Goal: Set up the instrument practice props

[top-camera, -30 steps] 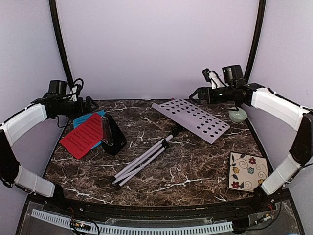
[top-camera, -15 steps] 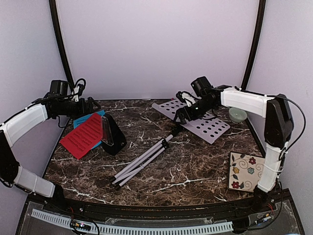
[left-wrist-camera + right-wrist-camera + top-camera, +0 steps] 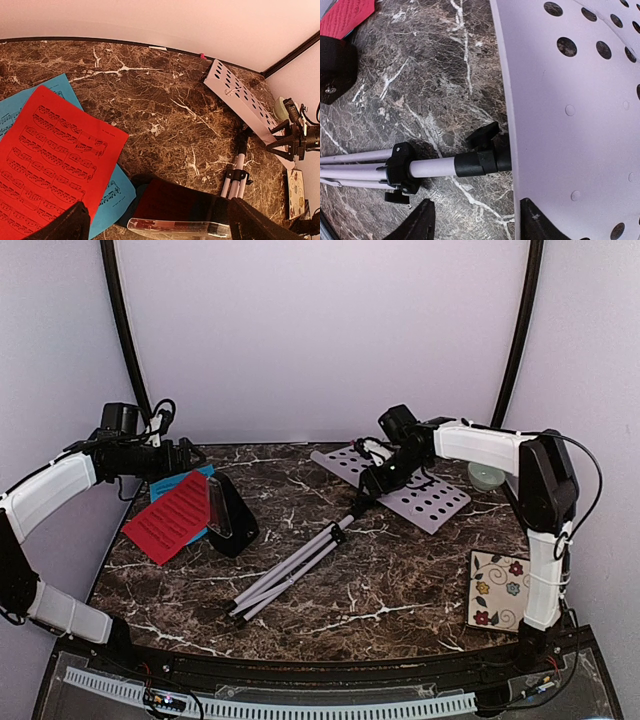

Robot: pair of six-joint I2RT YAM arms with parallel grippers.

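The white music stand (image 3: 330, 540) lies flat on the table (image 3: 400, 580), its long axis running from the perforated desk (image 3: 410, 485) at about 2 o'clock down to the folded tripod feet at 8 o'clock. The right gripper (image 3: 375, 480) hangs right over the joint where tube meets desk. In its wrist view the fingers (image 3: 422, 220) stand apart, grasping nothing I can see, 1 over the marble and 1 over the desk. The tube (image 3: 440, 166) runs from 9 o'clock to the desk's edge just ahead of them at 12. I reckon they straddle the desk's edge rather than the tube. The left gripper (image 3: 190, 455) hovers spread wide and empty above the red page (image 3: 165, 520) and metronome (image 3: 232, 512), well apart from the stand.
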